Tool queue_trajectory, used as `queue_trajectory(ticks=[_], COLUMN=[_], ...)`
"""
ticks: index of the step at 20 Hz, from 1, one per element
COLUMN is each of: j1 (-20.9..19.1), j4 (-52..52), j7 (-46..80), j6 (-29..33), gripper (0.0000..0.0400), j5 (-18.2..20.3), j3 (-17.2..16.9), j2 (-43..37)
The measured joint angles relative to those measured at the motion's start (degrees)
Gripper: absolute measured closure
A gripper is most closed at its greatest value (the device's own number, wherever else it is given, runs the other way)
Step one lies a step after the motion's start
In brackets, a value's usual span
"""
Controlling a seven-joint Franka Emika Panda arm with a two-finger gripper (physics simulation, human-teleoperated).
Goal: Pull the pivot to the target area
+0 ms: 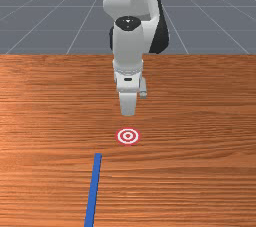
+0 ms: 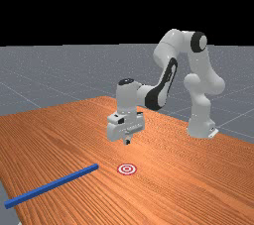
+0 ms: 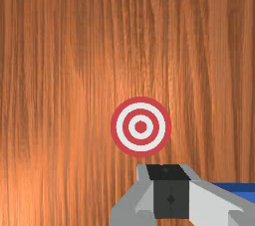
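Before lowering the tool (image 3: pixel 171 198), fully closed, swing beyond the pivot (image 1: pixel 93 188), flat on the surface (image 1: pixel 200 176) to the front view's left of the target area (image 1: pixel 128 136); then draw gently inward.

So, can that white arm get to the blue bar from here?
Likely yes: the gripper hovers above the table, and nothing seems to stand between it and the blue bar.

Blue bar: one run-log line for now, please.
blue bar: on table, off red-and-white target | gripper: shut, raised, not touching bar | target unreached
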Motion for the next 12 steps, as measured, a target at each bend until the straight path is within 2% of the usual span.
queue_trajectory(ticks=[12], j1=[-0.18], j4=[-0.70], j7=[-1.26], j6=[0.94], gripper=[0.0400], j5=[-0.18], j3=[0.25], j2=[-0.29])
